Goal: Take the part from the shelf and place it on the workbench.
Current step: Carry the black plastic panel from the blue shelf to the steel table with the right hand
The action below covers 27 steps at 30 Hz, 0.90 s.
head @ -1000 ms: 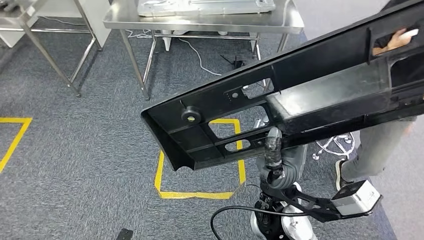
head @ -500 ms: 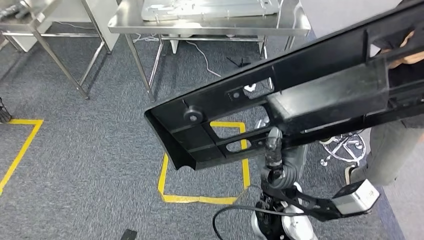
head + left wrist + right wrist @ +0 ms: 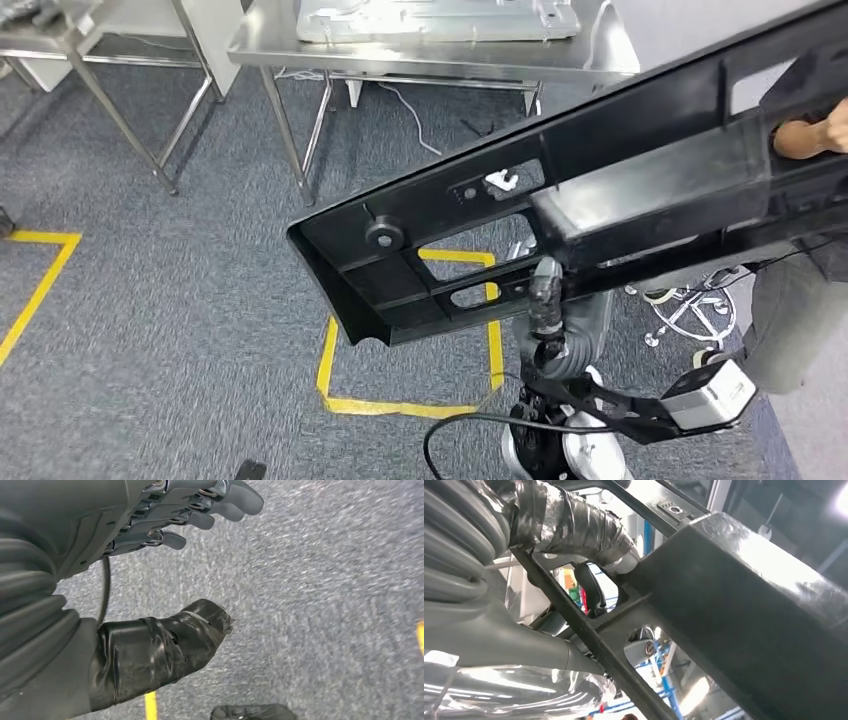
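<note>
Head view: we carry the long black part (image 3: 600, 210) gripped by our right hand (image 3: 548, 300), toward the bench (image 3: 440, 48); left hand (image 3: 150, 520) hangs free, fingers (image 3: 235, 495) apart.

Your robot's left hand (image 3: 165, 575) has a grey ribbed cover, dark fingers (image 3: 220, 502) and a thumb wrapped in what looks like black tape. The right hand (image 3: 552, 320) is grey, trailing a black cable (image 3: 470, 425).

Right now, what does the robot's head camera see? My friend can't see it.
A long black part fills the middle, with the robot's right hand holding it from underneath. Behind is a steel table on grey carpet with yellow tape.
</note>
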Tool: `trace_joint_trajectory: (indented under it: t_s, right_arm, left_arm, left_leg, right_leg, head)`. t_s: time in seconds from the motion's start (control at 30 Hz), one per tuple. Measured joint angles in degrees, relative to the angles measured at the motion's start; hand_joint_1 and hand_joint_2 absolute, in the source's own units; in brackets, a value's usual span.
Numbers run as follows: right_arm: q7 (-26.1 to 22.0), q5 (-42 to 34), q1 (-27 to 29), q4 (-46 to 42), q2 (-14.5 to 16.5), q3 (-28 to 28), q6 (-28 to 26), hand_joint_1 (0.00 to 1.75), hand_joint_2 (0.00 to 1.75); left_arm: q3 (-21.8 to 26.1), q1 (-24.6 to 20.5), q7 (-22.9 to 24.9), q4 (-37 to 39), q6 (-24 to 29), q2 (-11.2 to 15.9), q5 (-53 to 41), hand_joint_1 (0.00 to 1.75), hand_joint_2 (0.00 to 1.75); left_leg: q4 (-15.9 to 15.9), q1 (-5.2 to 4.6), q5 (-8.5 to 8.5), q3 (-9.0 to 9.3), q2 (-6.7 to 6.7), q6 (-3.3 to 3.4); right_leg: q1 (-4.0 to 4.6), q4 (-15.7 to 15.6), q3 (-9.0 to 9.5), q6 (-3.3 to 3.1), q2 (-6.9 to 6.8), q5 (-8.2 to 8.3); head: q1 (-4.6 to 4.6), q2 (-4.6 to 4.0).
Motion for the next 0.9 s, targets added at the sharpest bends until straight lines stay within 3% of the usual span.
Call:
trace_joint_trajectory:
  t_s: [0.07, 0.1, 0.13, 0.2, 0.27, 0.33, 0.4, 0.47, 0.57, 0.6, 0.63, 0.67, 0.73, 0.77, 0.8, 0.9]
  right_arm:
    - [0.0, -0.2, 0.0, 0.2, 0.0, 0.0, 0.2, 1.75, 1.75]
    - [0.0, -0.3, 0.1, 0.3, 0.0, 0.0, 0.3, 1.75, 1.75]
    - [0.0, -0.5, 0.1, 0.4, 0.0, 0.0, 0.4, 1.75, 1.75]
    - [0.0, -0.6, 0.0, 0.5, 0.0, 0.0, 0.5, 1.75, 1.75]
    - [0.0, -0.6, -0.1, 0.6, 0.0, 0.0, 0.7, 1.75, 1.75]
    - [0.0, -0.6, -0.3, 0.7, 0.0, 0.0, 0.8, 1.75, 1.75]
    - [0.0, -0.6, -0.4, 0.7, 0.0, 0.0, 0.9, 1.75, 1.75]
    - [-0.1, -0.6, -0.5, 0.7, 0.0, 0.0, 1.0, 1.75, 1.75]
    - [-0.1, -0.6, -0.8, 0.8, 0.0, 0.0, 1.3, 1.75, 1.75]
    - [-0.1, -0.6, -0.8, 0.9, 0.0, 0.0, 1.4, 1.75, 1.75]
    - [-0.1, -0.6, -0.8, 0.9, 0.0, 0.0, 1.5, 1.75, 1.75]
    - [-0.1, -0.6, -0.8, 1.0, 0.0, 0.0, 1.6, 1.75, 1.75]
    - [-0.1, -0.6, -0.8, 1.0, 0.0, 0.0, 1.7, 1.75, 1.75]
    - [-0.1, -0.6, -0.8, 1.0, 0.0, 0.0, 1.7, 1.75, 1.75]
    - [-0.1, -0.6, -0.9, 1.0, 0.0, 0.0, 1.7, 1.75, 1.75]
    - [-0.1, -0.6, -1.0, 1.1, 0.0, 0.0, 1.8, 1.75, 1.75]
  left_arm:
    - [0.0, -0.1, 0.0, 0.0, 0.0, 0.0, 0.0, 0.0, 1.75]
    - [0.0, -0.1, 0.1, 0.0, 0.0, 0.0, 0.0, 0.0, 1.75]
    - [0.0, 0.0, 0.1, 0.0, 0.0, 0.0, 0.0, 0.0, 1.75]
    - [0.0, 0.0, 0.2, 0.0, 0.0, 0.0, 0.0, 0.0, 1.75]
    - [0.0, -0.1, 0.2, 0.0, 0.0, -0.1, 0.0, 0.0, 1.75]
    - [0.0, -0.2, 0.3, 0.0, 0.0, -0.1, 0.0, 0.0, 1.75]
    - [0.0, -0.2, 0.3, 0.1, 0.0, -0.1, 0.0, 0.0, 1.75]
    - [0.1, -0.2, 0.3, 0.1, 0.0, -0.1, 0.0, 0.0, 1.75]
    - [0.1, -0.1, 0.4, 0.1, 0.0, -0.1, -0.1, 0.0, 1.75]
    - [0.1, 0.0, 0.4, 0.1, 0.0, -0.1, -0.1, 0.0, 1.75]
    - [0.1, 0.1, 0.4, 0.1, 0.0, -0.1, -0.2, 0.0, 1.75]
    - [0.1, 0.1, 0.4, 0.1, 0.0, -0.1, -0.2, 0.0, 1.75]
    - [0.1, 0.1, 0.4, 0.1, 0.0, -0.1, -0.3, 0.0, 1.75]
    - [0.1, 0.0, 0.4, 0.1, 0.0, 0.0, -0.3, 0.0, 1.75]
    - [0.1, 0.0, 0.4, 0.1, 0.0, 0.0, -0.3, 0.0, 1.75]
    - [0.1, 0.0, 0.4, 0.1, 0.0, 0.0, -0.3, 0.0, 1.75]
  left_leg:
    - [0.0, -0.11, -0.49, 0.44, -0.02, 0.39]
    - [0.0, -0.17, -0.75, 0.7, -0.06, 0.45]
    - [0.1, -0.21, -1.02, 1.03, -0.14, 0.44]
    - [0.2, -0.24, -1.65, 1.9, -0.37, 0.28]
    - [0.3, -0.36, -2.25, 2.45, -0.56, -0.13]
    - [0.3, -0.35, -2.47, 2.46, -0.61, -0.71]
    - [0.2, -0.3, -2.7, 2.55, -0.56, -1.32]
    - [2.9, -0.31, -4.15, 1.44, -0.4, -1.88]
    - [13.4, -0.07, -8.04, -4.55, -0.25, -2.54]
    - [15.8, 0.05, -8.25, -6.21, -0.21, -2.71]
    - [16.1, 0.17, -7.36, -6.92, -0.17, -2.83]
    - [14.2, 0.27, -5.45, -6.42, -0.11, -2.89]
    - [6.6, 0.33, -1.1, -3.21, 0.08, -2.8]
    - [3.4, 0.26, 0.01, -1.71, 0.11, -2.58]
    - [1.4, 0.17, 0.38, -0.79, 0.12, -2.31]
    - [0.3, 0.08, -0.24, -0.25, -0.01, -1.27]
  right_leg:
    - [-0.02, 7.4, -4.65, 0.14, 0.04, -2.1]
    - [-0.03, 9.2, -6.27, 0.15, 0.04, -1.9]
    - [-0.03, 9.0, -6.86, 0.1, 0.04, -0.57]
    - [0.03, 2.6, -4.88, -0.29, 0.07, 4.29]
    - [0.35, -3.9, -2.06, -0.82, 0.17, 7.03]
    - [0.74, -5.9, -1.06, -1.19, 0.28, 6.86]
    - [0.57, -6.7, -0.62, -1.61, 0.34, 6.86]
    - [0.17, -7.4, 0.19, -2.16, 0.22, 6.83]
    - [0.08, -7.6, 1.0, -2.68, -0.03, 6.27]
    - [0.08, -7.6, 1.23, -2.7, -0.04, 6.03]
    - [0.07, -7.6, 1.51, -2.67, 0.0, 5.78]
    - [0.05, -7.6, 1.87, -2.58, 0.05, 5.51]
    - [0.08, -7.5, 2.68, -2.18, 0.13, 4.8]
    - [0.17, -7.3, 2.9, -1.88, 0.16, 4.45]
    - [0.24, -7.3, 3.01, -1.57, 0.15, 4.19]
    - [0.29, -7.4, 3.13, -0.74, 0.12, 3.67]
  head:
    - [0.12, 0.0]
    - [0.13, 0.0]
    - [0.14, 0.0]
    - [0.15, 0.0]
    - [0.14, 0.0]
    - [0.08, 0.0]
    - [0.05, 0.0]
    - [0.02, 0.0]
    - [-0.01, 0.0]
    - [-0.01, 0.0]
    - [0.0, 0.0]
    - [-0.02, 0.0]
    - [-0.01, 0.0]
    - [-0.02, 0.0]
    - [0.0, 0.0]
    - [0.09, 0.0]
